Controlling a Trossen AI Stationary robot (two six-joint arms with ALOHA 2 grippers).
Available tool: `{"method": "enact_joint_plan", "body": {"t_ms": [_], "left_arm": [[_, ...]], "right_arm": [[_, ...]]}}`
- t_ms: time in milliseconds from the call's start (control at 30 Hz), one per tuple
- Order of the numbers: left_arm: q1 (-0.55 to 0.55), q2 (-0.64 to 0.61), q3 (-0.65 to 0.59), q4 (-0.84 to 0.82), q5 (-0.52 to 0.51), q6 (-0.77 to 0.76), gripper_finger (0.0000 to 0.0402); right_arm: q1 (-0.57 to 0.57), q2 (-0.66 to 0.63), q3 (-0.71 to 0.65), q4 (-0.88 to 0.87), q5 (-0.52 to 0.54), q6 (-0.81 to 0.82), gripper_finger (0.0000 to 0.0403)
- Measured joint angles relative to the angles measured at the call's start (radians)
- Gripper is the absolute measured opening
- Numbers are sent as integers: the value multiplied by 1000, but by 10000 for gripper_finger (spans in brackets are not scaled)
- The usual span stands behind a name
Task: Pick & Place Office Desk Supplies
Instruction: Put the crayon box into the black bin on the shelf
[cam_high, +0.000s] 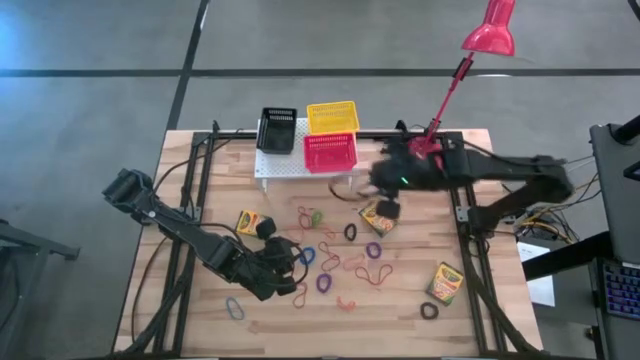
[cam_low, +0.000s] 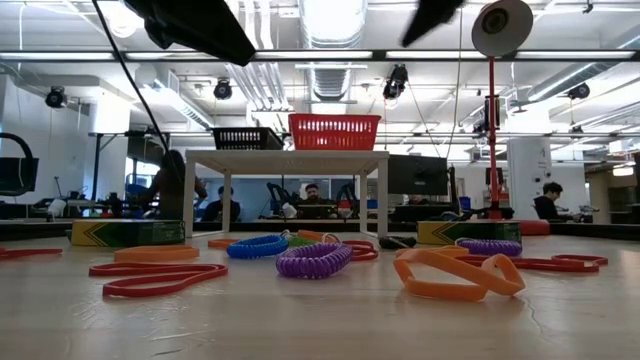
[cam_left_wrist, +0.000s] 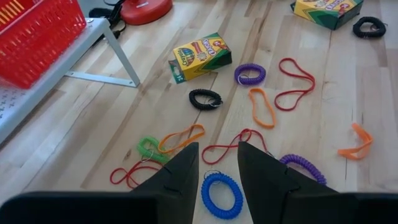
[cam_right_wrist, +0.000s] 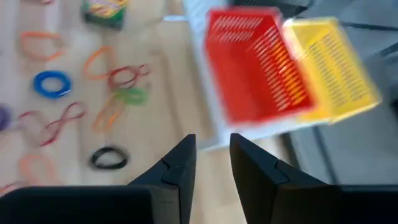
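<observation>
We found the table (cam_high: 200, 150) strewn with supplies not yet sorted: three crayon boxes, one at the 9 o'clock side (cam_high: 247, 221), one near the centre (cam_high: 378, 216) and one toward 4 o'clock (cam_high: 443, 282), with many elastic loops scattered across the middle. The black basket (cam_high: 277, 129), yellow basket (cam_high: 332, 116) and red basket (cam_high: 330, 152) stood on the white rack (cam_high: 268, 165) at 12 o'clock, and none showed any contents from above. The left gripper (cam_left_wrist: 217, 168) hung well above the surface at about 7 o'clock of the table, its fingers parted by a narrow gap and holding nothing, with the blue coiled loop (cam_left_wrist: 222, 193) lying just beyond the tips. The right gripper (cam_right_wrist: 211, 155) was raised near the centre box, at about 1 o'clock of the table, facing the red and yellow baskets; its fingers stood slightly apart and we saw nothing between them. We judged the step in hand to be a pick with most of the task outstanding. In our view the next move called for the left gripper to descend over the blue loop so one finger passes inside the ring, then close. The right arm's intent we could not determine; the centre crayon box was its nearest item.
</observation>
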Motion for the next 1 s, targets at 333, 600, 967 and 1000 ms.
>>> {"method": "enact_joint_plan", "body": {"t_ms": [333, 600, 967, 1000], "left_arm": [[0, -51, 6, -402, 299, -412, 115], [17, -166, -84, -788, 344, -941, 115], [176, -432, -488, -419, 364, -1003, 115], [189, -450, -525, -357, 357, -990, 115]], "right_arm": [[222, -269, -582, 316, -3, 298, 76], [328, -268, -820, 834, 0, 190, 74], [327, -209, -852, 1097, 1, 37, 68], [327, -205, -844, 1101, 1, 35, 68]]}}
